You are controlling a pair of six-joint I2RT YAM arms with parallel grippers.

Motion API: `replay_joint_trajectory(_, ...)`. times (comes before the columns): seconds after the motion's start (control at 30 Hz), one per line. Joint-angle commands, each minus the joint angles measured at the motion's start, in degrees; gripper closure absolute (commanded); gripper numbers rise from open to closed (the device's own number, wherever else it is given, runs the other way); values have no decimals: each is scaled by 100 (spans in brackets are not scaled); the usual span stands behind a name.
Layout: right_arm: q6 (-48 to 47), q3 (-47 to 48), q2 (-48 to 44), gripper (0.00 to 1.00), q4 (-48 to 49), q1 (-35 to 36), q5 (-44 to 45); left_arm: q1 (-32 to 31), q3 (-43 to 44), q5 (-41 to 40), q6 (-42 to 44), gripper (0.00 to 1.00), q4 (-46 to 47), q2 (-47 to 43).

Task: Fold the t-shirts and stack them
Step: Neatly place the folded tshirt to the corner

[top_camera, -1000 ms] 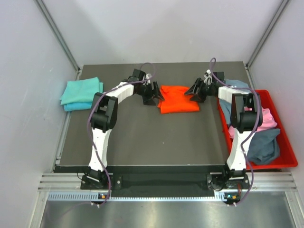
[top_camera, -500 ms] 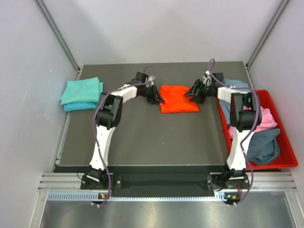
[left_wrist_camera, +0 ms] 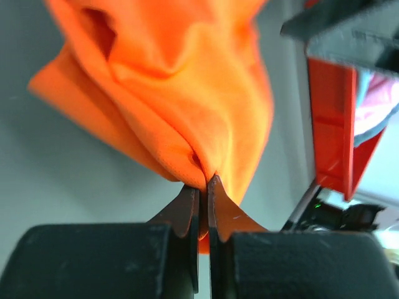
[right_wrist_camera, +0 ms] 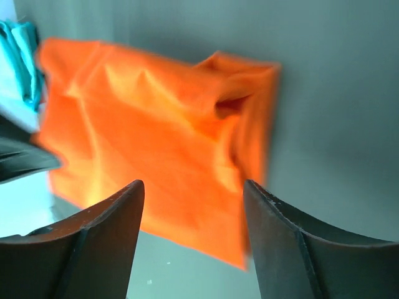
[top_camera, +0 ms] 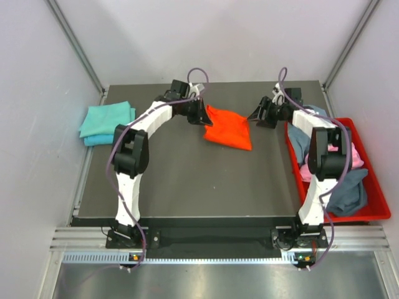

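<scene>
1. Cloth is filling the red bin (top_camera: 374, 205) at the right edge of the table (top_camera: 187, 180). A grey-blue shirt (top_camera: 346, 190) is slumping at the near end, and a pink shirt (top_camera: 354, 156) is lying crumpled behind it.
2. The right arm (top_camera: 324, 156) is crossing over the bin's far part and hiding what is lying beneath. More grey-blue cloth (top_camera: 312, 112) is peeking out by the bin's far end.
3. The orange shirt (top_camera: 229, 128) is rising folded and skewed off the table's far middle, between the two grippers.
4. The left gripper (left_wrist_camera: 202, 187) is clamping its fingers tight on a bunched edge of the orange shirt.
5. The right gripper (right_wrist_camera: 193, 212) is standing with its fingers spread wide, just off the shirt's right side. Its wrist view is coming through blurred.
6. The teal shirts (top_camera: 107, 121) are sitting folded in a stack at the table's far left edge.
</scene>
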Motion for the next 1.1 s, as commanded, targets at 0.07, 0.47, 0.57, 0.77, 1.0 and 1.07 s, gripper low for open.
replay_joint_trajectory(0.07, -1273, 516, -1047, 33, -458, -101, 884, 483, 26, -708, 1569, 100, -1025, -1306)
replay_joint_trajectory(0.47, -1618, -248, -1900, 32, -529, -110, 1264, 2591, 728, -1465, 3391, 100, -3169, -1659)
replay_joint_trajectory(0.57, -1539, -424, -1900, 32, -432, -110, 1220, 2848, 658, -1946, 3505, 100, -3012, -1878)
replay_joint_trajectory(0.77, -1477, -390, -1734, 32, -388, -110, 1159, 2875, 1466, -2544, 3804, 100, -3346, -1738)
replay_joint_trajectory(1.0, -1363, -205, -1566, 32, -379, -110, 1062, 2902, 2073, -3195, 4146, 100, -3478, -1667)
replay_joint_trajectory(1.07, -1327, -188, -1523, 32, -379, -119, 1045, 2902, 2056, -3345, 4208, 100, -3486, -1659)
